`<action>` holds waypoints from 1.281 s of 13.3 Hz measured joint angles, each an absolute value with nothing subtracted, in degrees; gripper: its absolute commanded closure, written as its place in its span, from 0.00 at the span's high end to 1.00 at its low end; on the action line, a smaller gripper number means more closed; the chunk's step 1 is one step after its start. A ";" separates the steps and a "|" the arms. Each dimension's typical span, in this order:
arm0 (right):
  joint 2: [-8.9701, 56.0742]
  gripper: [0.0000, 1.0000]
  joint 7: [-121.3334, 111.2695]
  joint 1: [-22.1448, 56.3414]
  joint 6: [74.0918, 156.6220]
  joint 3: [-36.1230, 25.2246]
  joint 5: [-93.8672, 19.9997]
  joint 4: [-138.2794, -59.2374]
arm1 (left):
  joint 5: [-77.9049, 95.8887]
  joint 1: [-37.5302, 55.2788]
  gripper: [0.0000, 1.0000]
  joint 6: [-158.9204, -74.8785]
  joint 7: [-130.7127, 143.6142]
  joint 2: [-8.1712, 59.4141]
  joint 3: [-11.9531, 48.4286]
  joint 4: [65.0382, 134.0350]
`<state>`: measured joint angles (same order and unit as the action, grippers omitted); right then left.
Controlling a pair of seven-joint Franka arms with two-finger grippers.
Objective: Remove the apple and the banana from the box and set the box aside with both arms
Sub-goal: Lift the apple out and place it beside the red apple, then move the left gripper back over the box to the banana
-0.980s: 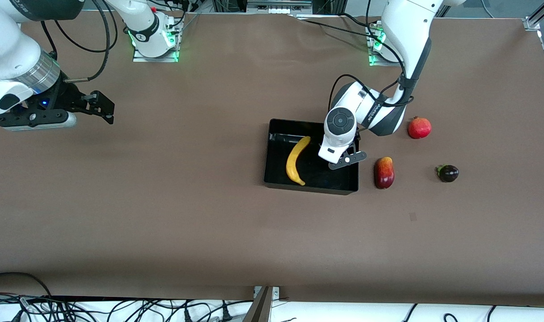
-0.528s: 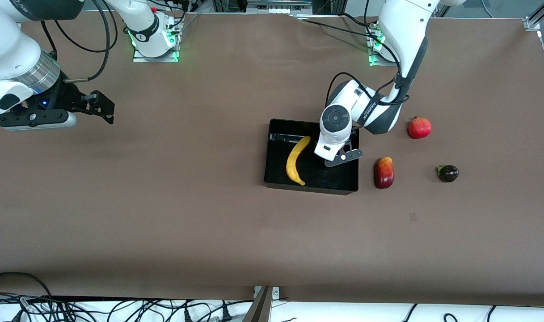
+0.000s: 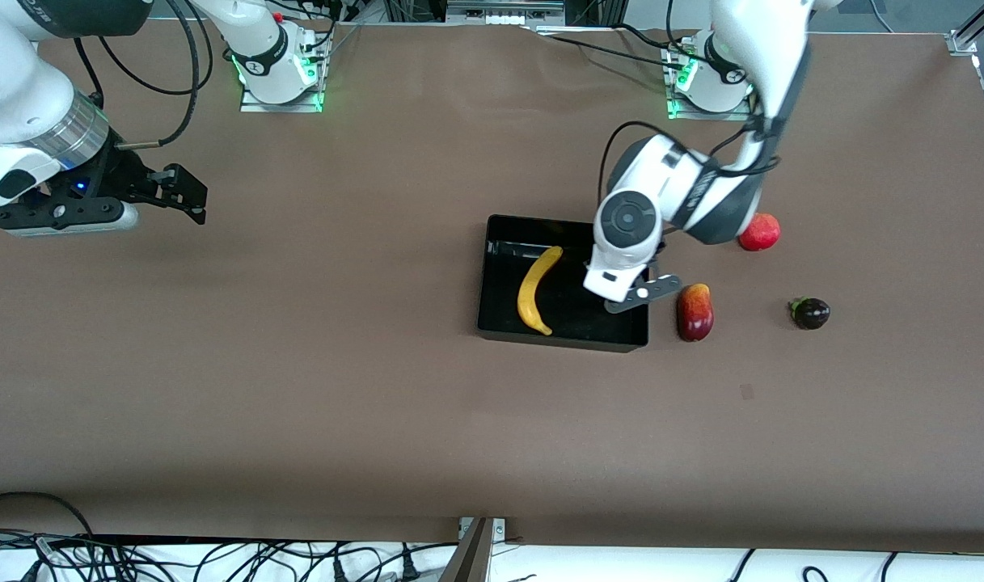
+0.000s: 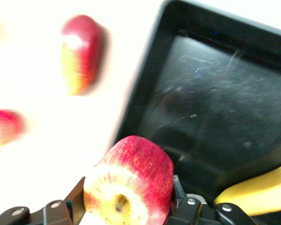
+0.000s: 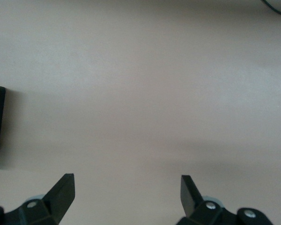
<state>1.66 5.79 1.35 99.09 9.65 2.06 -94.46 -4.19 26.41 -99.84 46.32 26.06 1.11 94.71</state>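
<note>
Left wrist view alone: apple [image 4: 131,185] pinched in left gripper [image 4: 126,213] above box [image 4: 145,93] edge; right wrist view: gripper [image 5: 126,190] spread.

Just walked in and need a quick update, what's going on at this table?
The left gripper has the apple clamped and is over the black box, at the edge toward the left arm's end. The banana lies in the box. The right gripper waits open over bare table.

— Is the big brown table [image 3: 297,364] bright?
— Yes, evenly lit, with soft shadows under the arms.
— And the left wrist view?
— Washed out white and blurry around the shiny black plastic box [image 4: 215,108].
</note>
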 measured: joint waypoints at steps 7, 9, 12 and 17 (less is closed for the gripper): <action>1.66 1.00 5.79 1.36 99.09 9.66 2.06 -94.46 | -4.55 8.75 0.21 -114.89 15.52 17.19 0.69 116.77; 1.66 1.00 5.79 1.36 99.09 9.66 2.06 -94.46 | -4.55 9.05 0.23 -124.47 15.23 14.48 1.19 127.95; 1.66 1.00 5.79 1.36 99.07 9.66 2.06 -94.46 | -4.55 9.72 0.99 -132.61 15.23 13.40 1.79 136.57; 1.66 1.00 5.79 1.36 99.06 9.66 2.06 -94.46 | -4.55 9.78 1.00 -129.74 15.23 11.40 2.25 134.98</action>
<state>1.66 5.79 1.36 99.06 9.66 2.06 -94.46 -4.55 9.78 -129.74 15.23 11.40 2.25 134.98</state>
